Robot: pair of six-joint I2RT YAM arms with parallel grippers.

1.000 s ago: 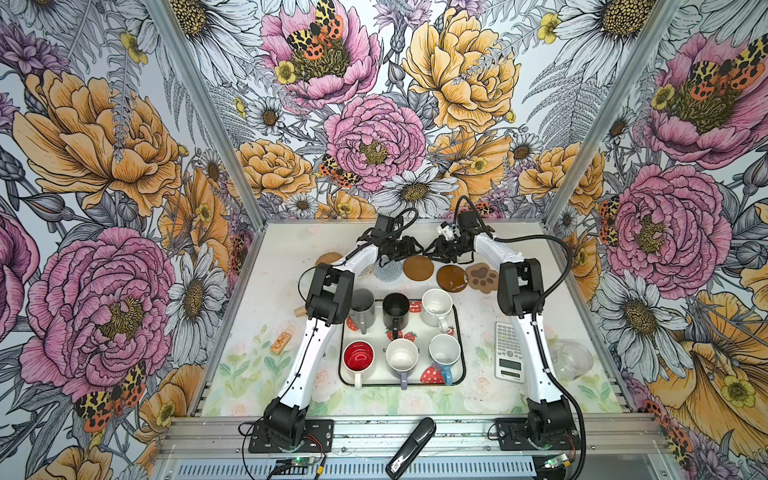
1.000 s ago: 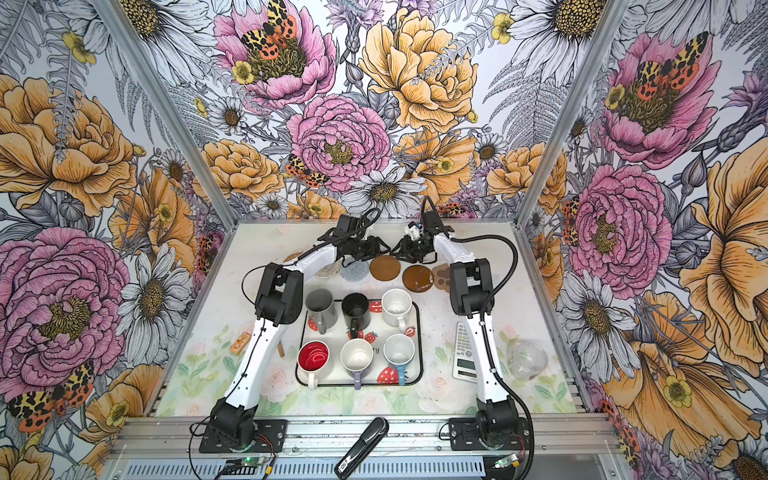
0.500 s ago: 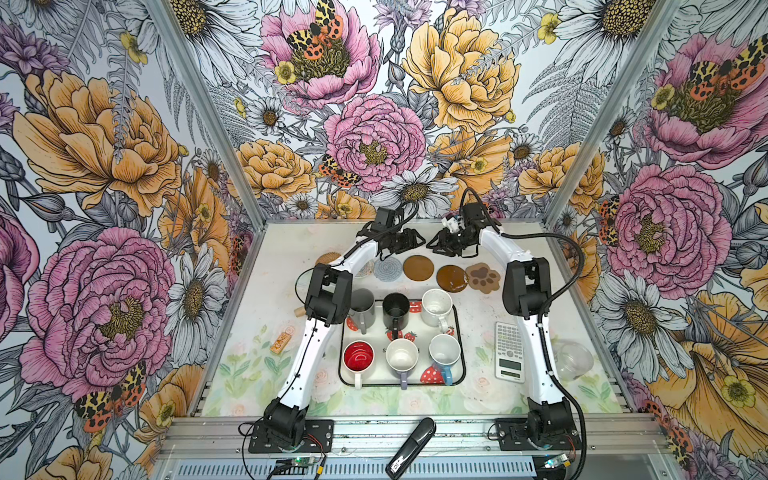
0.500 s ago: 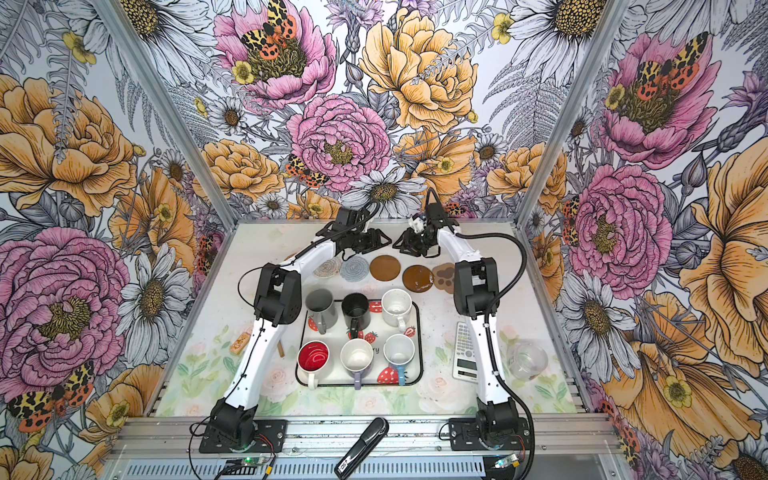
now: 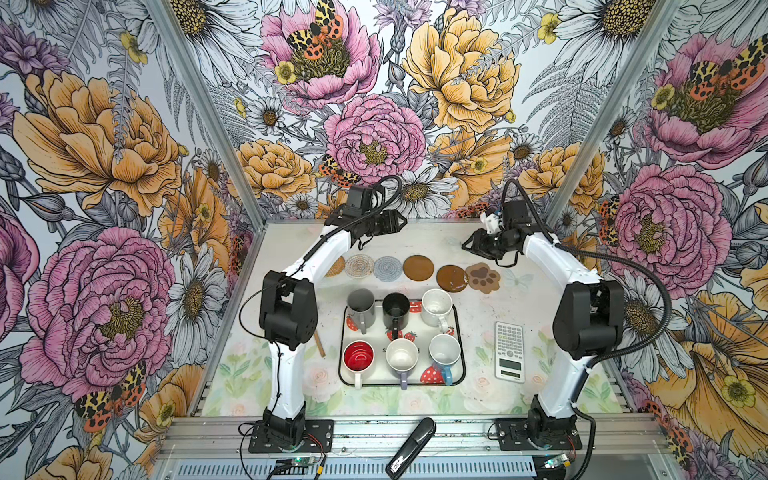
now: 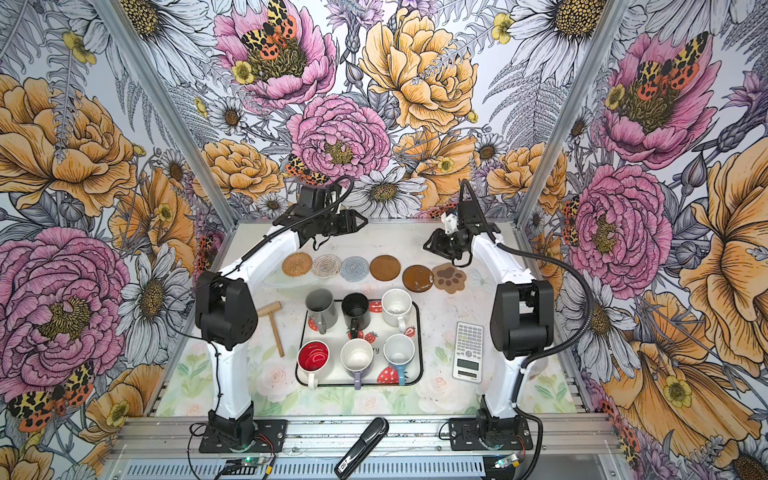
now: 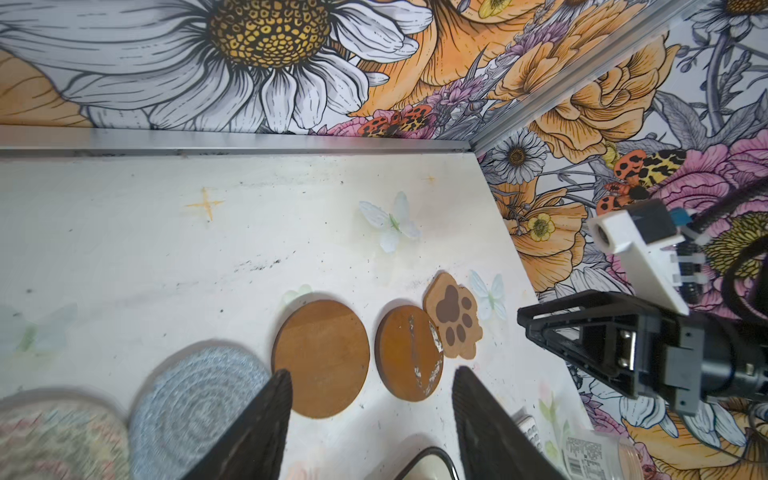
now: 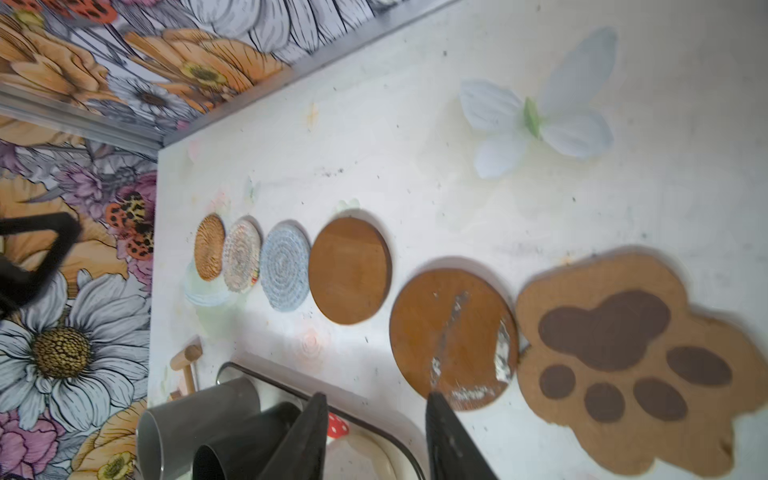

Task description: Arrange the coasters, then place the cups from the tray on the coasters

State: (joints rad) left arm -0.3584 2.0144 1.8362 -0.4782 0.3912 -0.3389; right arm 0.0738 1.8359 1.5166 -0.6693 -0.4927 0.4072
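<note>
My left jaws stand apart, empty, up over the bench point(image 5: 436, 241) behind the coaster row. My right jaws are apart too and empty, near the paw coaster point(image 6: 449, 278). The row behind the tray point(image 5: 380, 379) runs rattan coaster point(image 6: 296, 264), cream crochet point(image 6: 327, 266), grey-blue crochet point(image 6: 354, 268), brown disc point(image 6: 385, 267), then scuffed disc point(image 6: 417, 278) touching the paw. All cups are on the tray: grey cup point(image 5: 360, 302), black cup point(image 5: 395, 305), speckled cup point(image 5: 436, 301), red-inside cup point(image 5: 358, 356), lavender cup point(image 5: 402, 355), blue cup point(image 5: 444, 351).

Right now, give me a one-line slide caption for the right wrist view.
Open right gripper facing six coasters laid in a row, mugs waiting on the tray.
</note>
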